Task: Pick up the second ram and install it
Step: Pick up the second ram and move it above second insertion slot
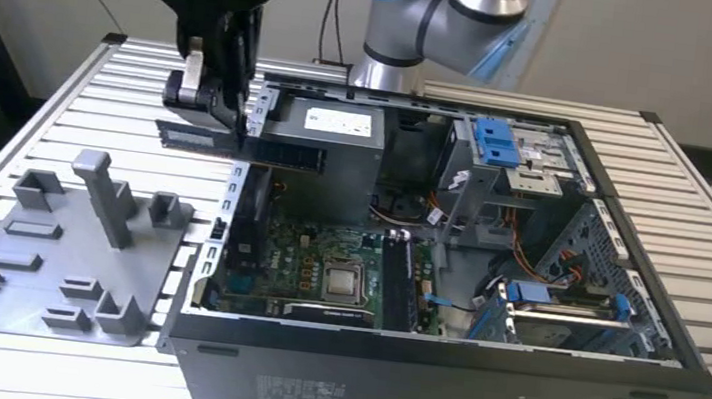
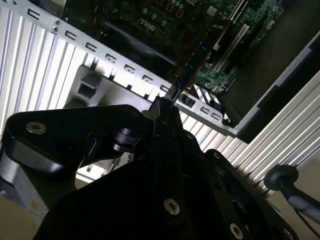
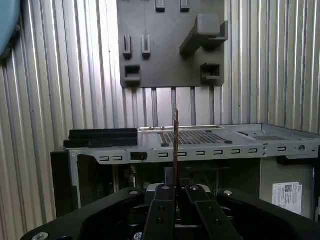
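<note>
The black pincer [image 1: 233,125] is pinching the second ram [image 1: 287,156], a long, flat, dark circuit-board stick, near its middle. It holds the stick level in the air above the wall of the open black computer case [image 1: 442,391] that faces the grey plastic holder tray [image 1: 54,266]. I judge the stick light, stiff and fragile, and its edges are the safe hold. The ribbed metal tabletop [image 1: 692,198] surrounds the case; inside the case, room looks narrow.
</note>
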### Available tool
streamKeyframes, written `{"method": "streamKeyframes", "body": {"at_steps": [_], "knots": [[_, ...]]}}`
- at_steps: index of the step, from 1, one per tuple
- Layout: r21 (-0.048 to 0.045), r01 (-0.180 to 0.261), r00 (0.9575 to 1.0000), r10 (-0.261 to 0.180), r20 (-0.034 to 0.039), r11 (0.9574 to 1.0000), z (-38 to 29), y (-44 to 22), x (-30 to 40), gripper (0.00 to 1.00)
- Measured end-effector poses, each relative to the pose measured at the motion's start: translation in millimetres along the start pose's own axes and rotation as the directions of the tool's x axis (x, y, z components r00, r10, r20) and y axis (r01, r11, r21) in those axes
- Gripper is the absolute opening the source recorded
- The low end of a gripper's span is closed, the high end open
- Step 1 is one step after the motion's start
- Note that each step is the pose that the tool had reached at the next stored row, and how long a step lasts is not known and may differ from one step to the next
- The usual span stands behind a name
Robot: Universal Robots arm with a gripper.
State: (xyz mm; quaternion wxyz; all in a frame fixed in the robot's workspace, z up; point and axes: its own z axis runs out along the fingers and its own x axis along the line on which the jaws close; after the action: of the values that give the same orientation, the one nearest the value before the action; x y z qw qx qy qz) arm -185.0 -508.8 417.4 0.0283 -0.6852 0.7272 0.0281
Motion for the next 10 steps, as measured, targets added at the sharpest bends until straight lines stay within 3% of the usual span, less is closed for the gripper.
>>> {"method": "streamKeyframes", "body": {"at_steps": [10], "knots": [[0.0,0.0,1.0,0.0,0.0,1.0,0.9,-43.8,-2.5,0.14]]}}
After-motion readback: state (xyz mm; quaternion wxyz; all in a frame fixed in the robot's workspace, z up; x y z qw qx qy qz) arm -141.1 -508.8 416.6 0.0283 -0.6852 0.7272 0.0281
